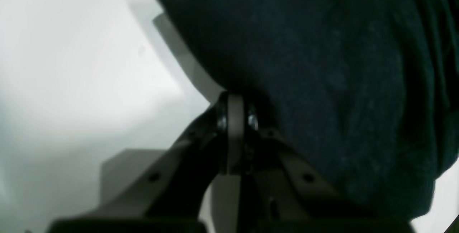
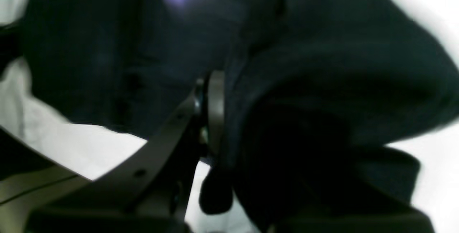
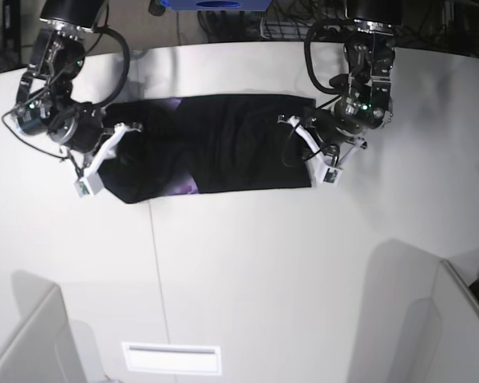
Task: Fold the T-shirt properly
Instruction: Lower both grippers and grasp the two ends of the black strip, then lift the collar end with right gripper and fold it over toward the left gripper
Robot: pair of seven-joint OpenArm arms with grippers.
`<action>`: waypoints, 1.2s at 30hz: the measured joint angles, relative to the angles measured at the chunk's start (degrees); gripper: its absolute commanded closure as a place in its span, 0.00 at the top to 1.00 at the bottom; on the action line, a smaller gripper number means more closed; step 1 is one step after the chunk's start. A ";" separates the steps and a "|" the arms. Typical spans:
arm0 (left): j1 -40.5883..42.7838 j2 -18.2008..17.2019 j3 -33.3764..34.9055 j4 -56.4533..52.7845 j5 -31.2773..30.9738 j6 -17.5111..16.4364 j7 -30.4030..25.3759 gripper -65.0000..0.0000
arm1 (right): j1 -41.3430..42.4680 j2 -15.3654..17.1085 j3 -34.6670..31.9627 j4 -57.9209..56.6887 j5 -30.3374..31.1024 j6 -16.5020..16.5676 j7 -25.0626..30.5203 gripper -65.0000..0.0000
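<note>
shirt (image 3: 223,144) held up as long band over tabletop's (image 3: 263,279) upper middle | left gripper (image 1: 235,98) pinching one end | right gripper (image 2: 211,82) clamping the other | long axis running between arms

My white worktop (image 3: 247,271) fills the base view, curving off at the upper corners of the frame. A thin seam runs down it left of centre, and a pale rectangular slot (image 3: 172,358) sits near the bottom edge. Lifted off the surface, across the upper middle of the frame, hangs the black T-shirt (image 3: 223,144), folded into a long horizontal band. A patch of purple print shows at its lower left. Grey panels rise at both lower corners.
</note>
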 measured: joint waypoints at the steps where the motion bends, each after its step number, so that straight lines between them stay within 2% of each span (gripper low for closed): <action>1: -0.37 0.39 0.00 0.00 0.15 0.22 -0.26 0.00 | -0.11 -0.28 -1.11 0.96 0.00 -0.90 0.00 0.00; 7: -0.57 0.70 0.59 0.02 0.00 0.20 -0.20 0.00 | -0.83 -4.48 -7.52 4.15 -0.81 -5.03 -0.26 0.00; 12: 0.42 0.39 -0.07 0.39 -0.04 0.15 -0.33 0.00 | -0.90 -5.99 -14.93 5.42 -0.61 -9.33 0.44 0.00; 18: 2.47 -1.88 -0.39 0.68 -0.46 -0.24 -1.55 0.00 | -0.46 -6.16 -20.79 5.42 -0.59 -13.49 0.72 0.00; 27: 2.60 -2.12 -0.37 0.76 -0.48 -0.24 -1.70 0.00 | 0.28 -6.05 -29.70 5.22 -0.79 -19.06 6.88 0.00; 29: 2.62 -2.12 -0.37 0.76 -0.48 -0.24 -1.73 0.00 | 0.92 -6.10 -30.58 5.11 -0.28 -20.76 8.07 0.00; 36: 3.61 -2.36 -0.37 2.05 -0.44 -0.24 -1.22 0.00 | 2.71 -6.05 -30.58 2.21 -0.31 -21.99 8.26 0.00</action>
